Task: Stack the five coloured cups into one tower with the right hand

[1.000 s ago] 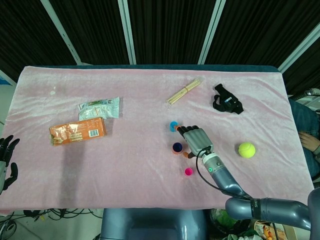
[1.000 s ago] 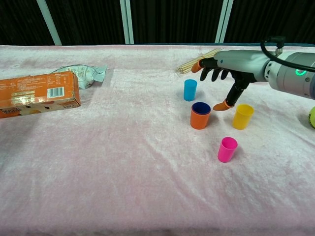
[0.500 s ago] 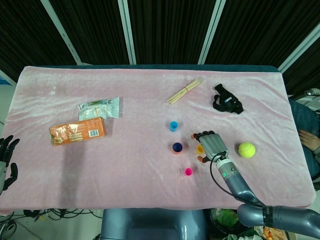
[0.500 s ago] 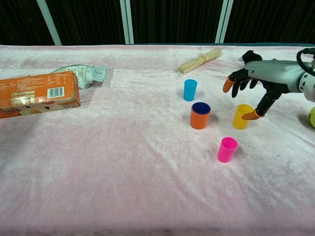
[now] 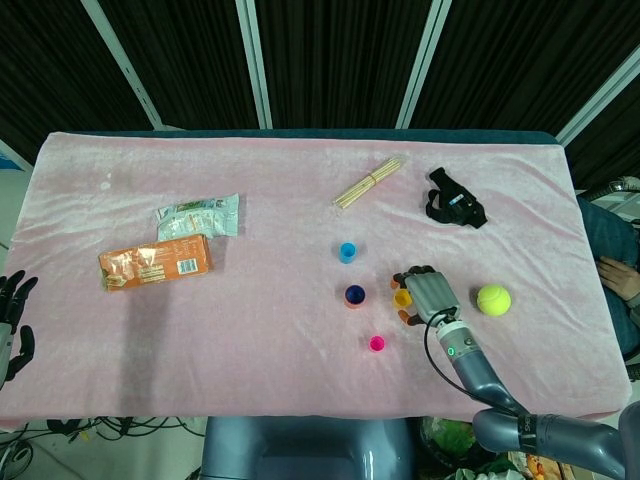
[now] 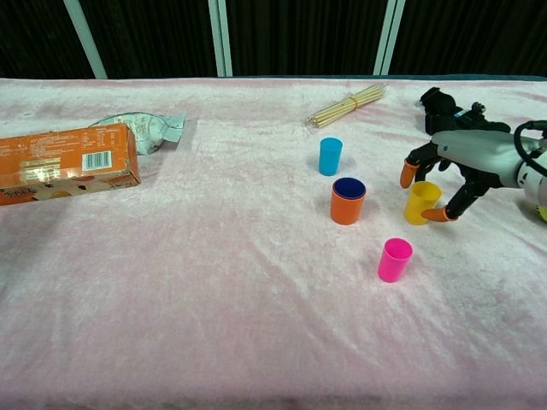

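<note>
Four cup shapes stand on the pink cloth: a light blue cup (image 6: pixel 330 156) (image 5: pixel 347 252), an orange cup (image 6: pixel 347 207) (image 5: pixel 355 297) with a dark blue cup nested in it, a yellow cup (image 6: pixel 419 203) (image 5: pixel 402 298) and a pink cup (image 6: pixel 395 260) (image 5: pixel 377 344). My right hand (image 6: pixel 453 162) (image 5: pixel 430 293) hovers at the yellow cup from the right, fingers spread on both sides of it. Whether they touch it I cannot tell. My left hand (image 5: pixel 12 322) hangs off the table's left edge, fingers apart, holding nothing.
A tennis ball (image 5: pixel 493 299) lies right of the right hand. At the back are a black strap (image 5: pixel 455 207) and a bundle of wooden sticks (image 6: pixel 349 106). An orange packet (image 6: pixel 64 162) and a clear bag (image 6: pixel 141 128) lie at the left.
My right hand has moved right, away from the orange cup, and come down so that its fingers bracket the yellow cup. The cups have not shifted.
</note>
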You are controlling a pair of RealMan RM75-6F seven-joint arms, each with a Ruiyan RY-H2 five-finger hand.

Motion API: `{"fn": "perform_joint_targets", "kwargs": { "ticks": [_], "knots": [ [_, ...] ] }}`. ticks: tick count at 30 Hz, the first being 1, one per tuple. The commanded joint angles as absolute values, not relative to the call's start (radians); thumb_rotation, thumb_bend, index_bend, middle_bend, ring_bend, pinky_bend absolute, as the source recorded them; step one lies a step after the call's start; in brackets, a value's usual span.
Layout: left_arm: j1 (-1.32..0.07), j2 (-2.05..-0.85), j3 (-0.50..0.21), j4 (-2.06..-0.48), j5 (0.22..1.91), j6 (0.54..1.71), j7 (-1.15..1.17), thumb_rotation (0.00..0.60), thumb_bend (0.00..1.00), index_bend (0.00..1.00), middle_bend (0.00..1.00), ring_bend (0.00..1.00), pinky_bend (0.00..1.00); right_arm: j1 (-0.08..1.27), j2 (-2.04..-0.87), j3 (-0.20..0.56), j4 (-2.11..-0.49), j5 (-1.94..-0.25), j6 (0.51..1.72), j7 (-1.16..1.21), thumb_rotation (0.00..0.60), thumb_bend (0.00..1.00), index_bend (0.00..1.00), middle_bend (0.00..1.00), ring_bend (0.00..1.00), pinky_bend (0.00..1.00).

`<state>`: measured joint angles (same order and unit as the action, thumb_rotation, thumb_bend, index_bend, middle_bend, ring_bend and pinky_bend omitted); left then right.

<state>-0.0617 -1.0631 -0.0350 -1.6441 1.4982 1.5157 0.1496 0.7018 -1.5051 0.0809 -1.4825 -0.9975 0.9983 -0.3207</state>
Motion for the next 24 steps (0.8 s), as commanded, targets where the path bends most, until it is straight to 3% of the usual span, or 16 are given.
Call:
{"fn": "perform_joint_targets", "kwargs": {
  "ticks": [1, 10, 24],
  "knots": [
    [-0.061, -1.063, -0.035, -1.644, 1.497, 1.516, 0.150, 0.600, 0.71, 0.07, 0.02, 0.00, 0.01, 0.697, -1.514, 0.087, -1.470, -1.007, 1.002, -0.317, 0.600, 0.25, 0.45, 0.46, 0.26, 0.21],
    [-0.061, -1.062, -0.036, -1.646, 1.496, 1.516, 0.150, 0.600, 0.71, 0.07, 0.02, 0.00, 0.01, 0.699, -1.497, 0.122, -1.476, -1.020, 0.986, -0.303, 0.600, 0.29, 0.49, 0.51, 0.27, 0.21],
    [-0.061, -1.061, -0.034, -1.646, 1.499, 1.514, 0.148, 0.600, 0.71, 0.07, 0.02, 0.00, 0.01, 0.806, -1.366, 0.226, -1.682, -0.909, 0.918, -0.419, 0.600, 0.29, 0.49, 0.51, 0.28, 0.21]
  ]
}}
